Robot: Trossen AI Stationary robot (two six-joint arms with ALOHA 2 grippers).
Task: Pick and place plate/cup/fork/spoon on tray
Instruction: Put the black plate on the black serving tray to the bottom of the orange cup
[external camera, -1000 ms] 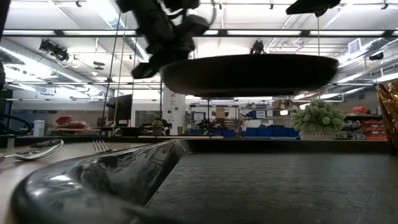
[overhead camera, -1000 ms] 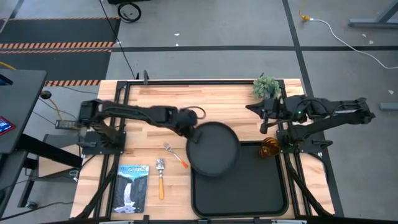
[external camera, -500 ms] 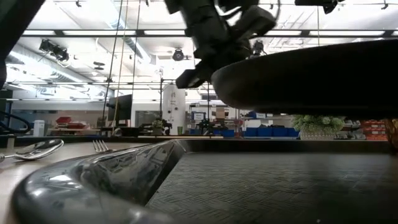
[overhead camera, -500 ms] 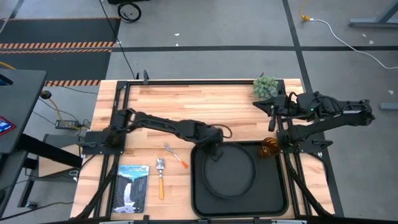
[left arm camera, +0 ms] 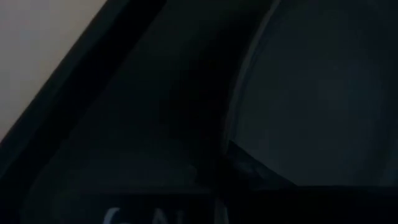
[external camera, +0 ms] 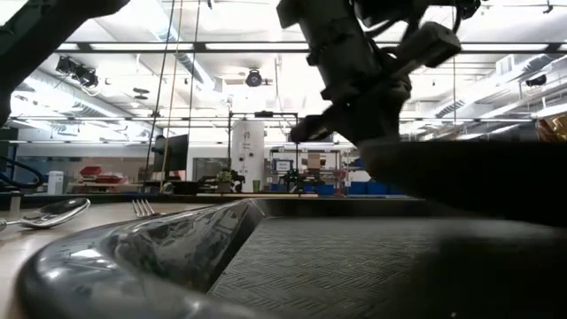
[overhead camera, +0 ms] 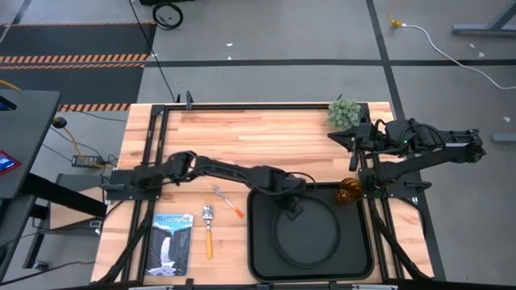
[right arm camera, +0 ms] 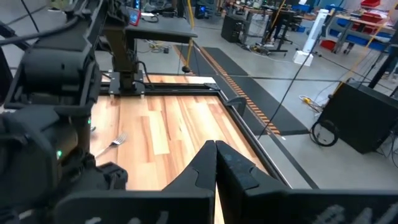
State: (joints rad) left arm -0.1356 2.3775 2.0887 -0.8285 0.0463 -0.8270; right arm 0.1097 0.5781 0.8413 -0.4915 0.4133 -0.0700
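One plate (overhead camera: 308, 235) rim under left hand (overhead camera: 289, 203)

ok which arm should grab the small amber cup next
Right, probably. The right gripper hangs just behind the small amber cup at the large black tray's right edge; the left gripper is at the round black plate.

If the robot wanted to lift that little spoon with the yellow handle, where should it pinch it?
Probably around the middle of the handle. The spoon lies flat on the wooden table, handle pointing toward the near edge, so a pincer would best come straight down and close across the narrow handle. The rounded bowl is wider and likelier to slip. The fork and a booklet lie nearby, apart from it.
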